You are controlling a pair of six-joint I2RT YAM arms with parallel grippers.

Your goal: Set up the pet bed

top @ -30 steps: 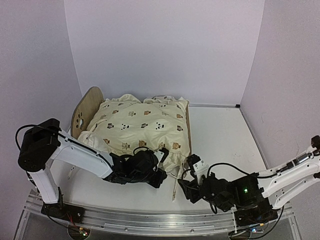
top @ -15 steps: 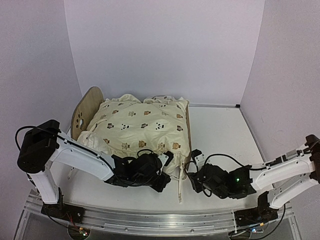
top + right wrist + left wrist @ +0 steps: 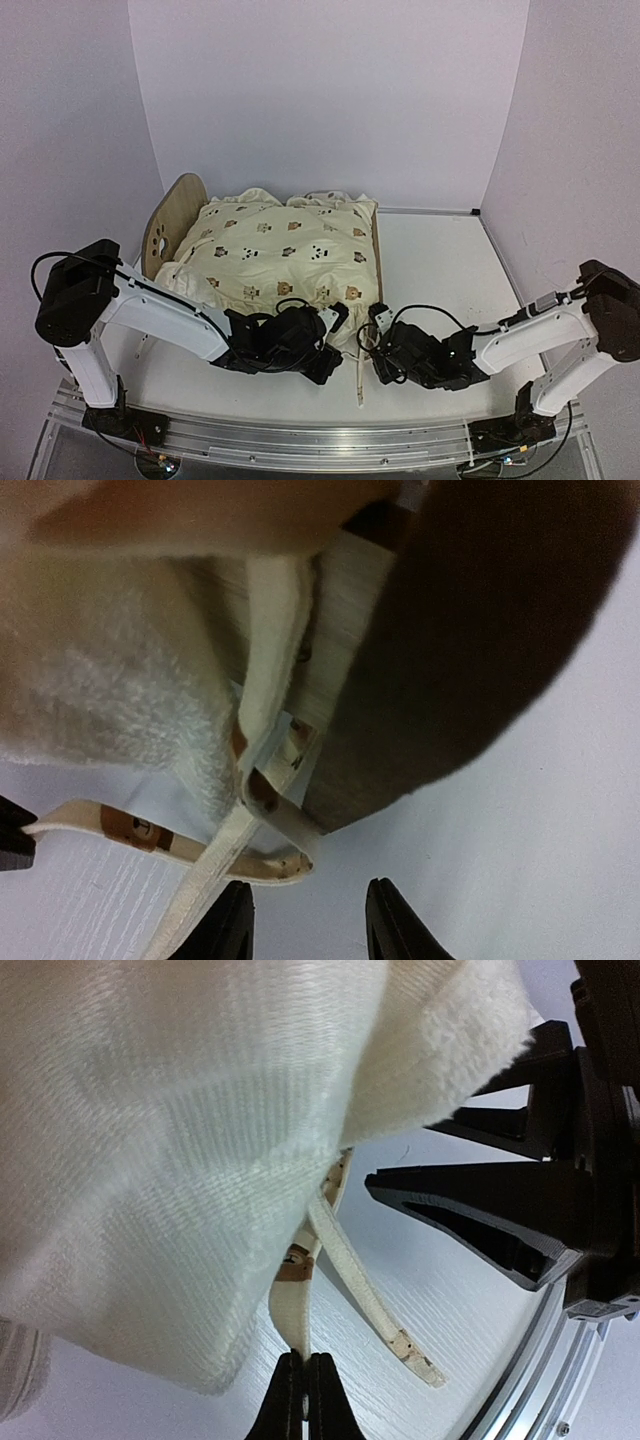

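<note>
Evidently to fasten the cushion, the left end effector is clamped on 1 tie. The right end effector, jaws apart, faces a 2nd tie just ahead, at the footboard of the pet bed.

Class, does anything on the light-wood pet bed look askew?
The cream animal-print cushion lies rumpled, a corner spilling over the near end of the light-wood pet bed, cream fabric ties trailing onto the white table.
</note>
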